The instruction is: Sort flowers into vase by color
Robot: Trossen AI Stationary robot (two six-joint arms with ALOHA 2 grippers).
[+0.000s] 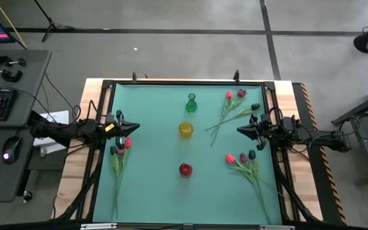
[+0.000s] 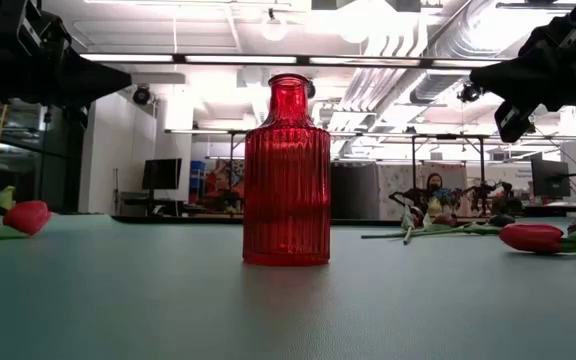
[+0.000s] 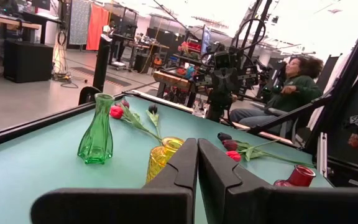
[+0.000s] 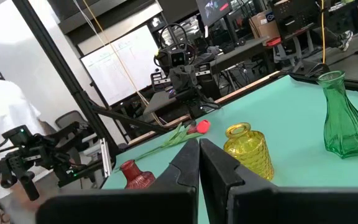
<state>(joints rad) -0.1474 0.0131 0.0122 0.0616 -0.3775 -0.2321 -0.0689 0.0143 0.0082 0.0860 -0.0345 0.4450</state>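
Both grippers held clear, fingers together: left gripper (image 1: 131, 127) near left edge flowers (image 1: 121, 148), right gripper (image 1: 242, 130) near right edge. Fingers to be parted, one stem taken mid-length, head matched to red vase (image 1: 185, 169).

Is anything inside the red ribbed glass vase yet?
No stems rise from the red ribbed glass vase; its mouth is bare in the low view. From above it also shows no flower. The tinted ribbed glass hides whatever might lie at its bottom.

green table (image 1: 158, 191) carries three vases (image 1: 185, 129) and three flower bunches (image 1: 245, 165).
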